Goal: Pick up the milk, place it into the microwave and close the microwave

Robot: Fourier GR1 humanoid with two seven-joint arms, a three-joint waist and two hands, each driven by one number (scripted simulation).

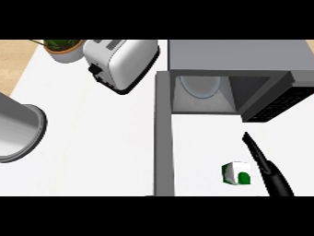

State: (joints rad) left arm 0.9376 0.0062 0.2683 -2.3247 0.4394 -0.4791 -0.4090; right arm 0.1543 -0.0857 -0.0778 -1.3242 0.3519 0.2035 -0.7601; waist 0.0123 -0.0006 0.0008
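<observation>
The milk (236, 174) is a small white carton with green markings, standing on the white counter at the lower right. My right hand (263, 161) comes in from the bottom edge just right of the carton, with straight fingers pointing toward the microwave; it looks close to the carton but is not curled round it. The grey microwave (241, 57) sits at the upper right. Its cavity (200, 94) is exposed, and its door (163, 133) is swung wide, stretching down the middle of the view. My left hand does not show.
A white toaster (120, 62) stands left of the microwave. A potted plant (64, 48) sits at the top left. A large metal cylinder (9, 129) stands at the left edge. The microwave's dark control panel (282, 103) faces the right hand.
</observation>
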